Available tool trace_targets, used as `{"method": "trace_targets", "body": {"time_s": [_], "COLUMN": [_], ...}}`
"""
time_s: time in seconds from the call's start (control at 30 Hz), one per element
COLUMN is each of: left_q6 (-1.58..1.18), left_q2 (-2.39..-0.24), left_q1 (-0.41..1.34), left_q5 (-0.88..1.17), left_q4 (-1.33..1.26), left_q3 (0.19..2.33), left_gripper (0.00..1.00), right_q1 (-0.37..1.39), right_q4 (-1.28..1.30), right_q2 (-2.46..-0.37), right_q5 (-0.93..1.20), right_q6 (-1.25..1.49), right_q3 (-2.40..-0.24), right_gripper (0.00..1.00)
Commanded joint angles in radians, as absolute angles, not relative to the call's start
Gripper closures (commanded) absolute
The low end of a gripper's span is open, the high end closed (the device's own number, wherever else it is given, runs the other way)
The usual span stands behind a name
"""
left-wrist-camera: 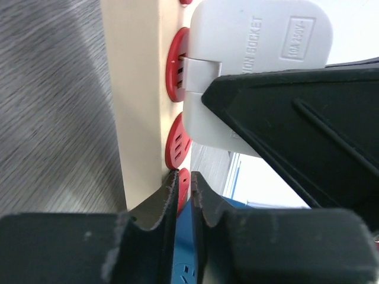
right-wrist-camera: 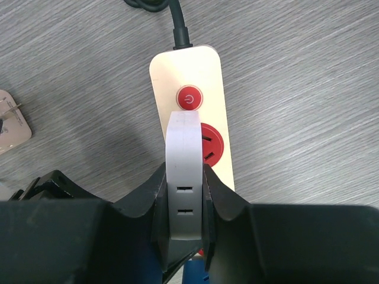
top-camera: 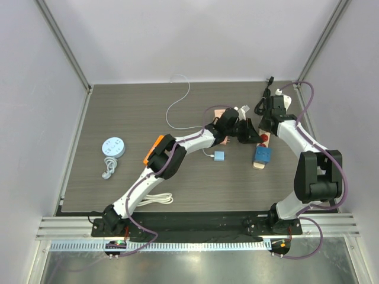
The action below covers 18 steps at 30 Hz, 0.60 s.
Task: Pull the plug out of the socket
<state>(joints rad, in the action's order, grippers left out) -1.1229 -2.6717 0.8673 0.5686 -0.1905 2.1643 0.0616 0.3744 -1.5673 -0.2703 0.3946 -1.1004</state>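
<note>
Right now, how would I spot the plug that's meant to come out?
On the right half of the table lies a long beige power strip with red outlets. The plug is the flat white adapter beside its power button; the cube at its near end, bigger and darker than the light-blue cube to its left, is dark blue.

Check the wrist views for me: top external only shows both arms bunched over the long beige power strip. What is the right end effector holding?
Observer: The right end effector is shut on a flat white plastic adapter plugged in beside the round red power button, not the dark blue cube.
Operator: And the left one?
Observer: The left end effector is nearly closed and empty, tips at the edge of the long beige power strip.
</note>
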Motion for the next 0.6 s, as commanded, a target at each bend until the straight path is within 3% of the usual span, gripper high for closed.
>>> {"method": "trace_targets", "body": {"time_s": [0.0, 0.2, 0.57], "left_q6": [-1.085, -1.046, -1.042], "left_q2": [-2.758, -2.754, -2.78], "left_q1": [0.879, 0.888, 0.899], "left_q5": [0.523, 0.488, 0.371], "left_q4": [-0.14, -0.112, 0.066], "left_q3": [2.2, 2.223, 2.24], "left_gripper": [0.83, 0.8, 0.92], "right_q1": [0.094, 0.095, 0.095], "right_q4": [0.291, 0.287, 0.324], "right_q2": [-1.549, -1.552, -1.505], "right_q5": [-0.107, -0.035, 0.019], "right_q6": [0.477, 0.506, 0.516], "right_q3": [-1.126, -1.089, -1.117], "right_gripper": [0.99, 0.99, 0.99]}}
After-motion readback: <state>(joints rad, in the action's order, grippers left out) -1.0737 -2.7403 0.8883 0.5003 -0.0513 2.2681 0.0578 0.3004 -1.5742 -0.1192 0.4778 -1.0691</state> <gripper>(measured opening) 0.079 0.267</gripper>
